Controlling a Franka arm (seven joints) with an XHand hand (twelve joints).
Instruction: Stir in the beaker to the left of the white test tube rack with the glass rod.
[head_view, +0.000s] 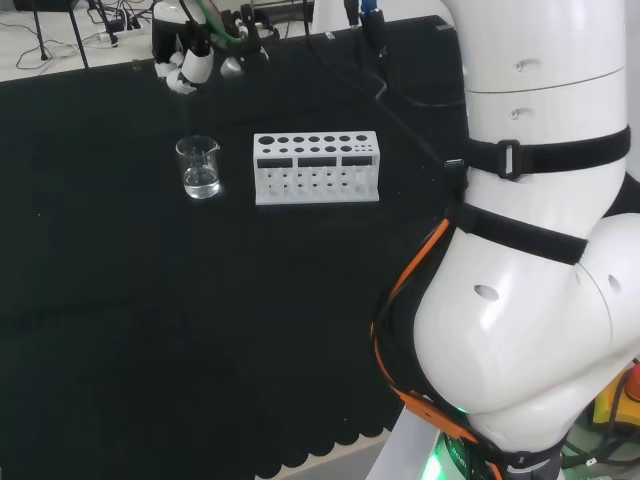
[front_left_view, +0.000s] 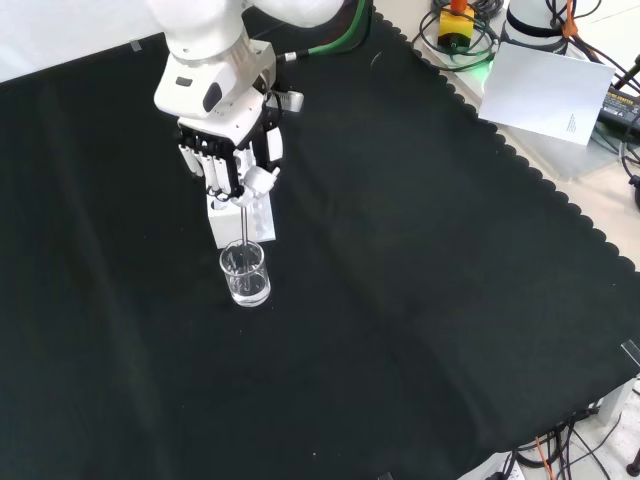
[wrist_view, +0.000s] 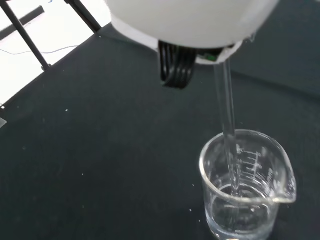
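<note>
The hand (front_left_view: 235, 165) is clenched around the glass rod (wrist_view: 229, 135), tip already dipped in the beaker's (wrist_view: 245, 187) water, so only the actual stirring is left

Desk (head_view: 120, 330) under black cloth, scalloped edge. On it: clear beaker (head_view: 199, 167) holding little clear liquid, white test tube rack (head_view: 316, 167) just beside, to beaker's right in head view. Both upright, apart.

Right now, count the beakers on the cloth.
1. The beaker stands left of the white rack in the head view, below the hand, with the glass rod dipping into it. Clear ware elsewhere could escape notice.
</note>
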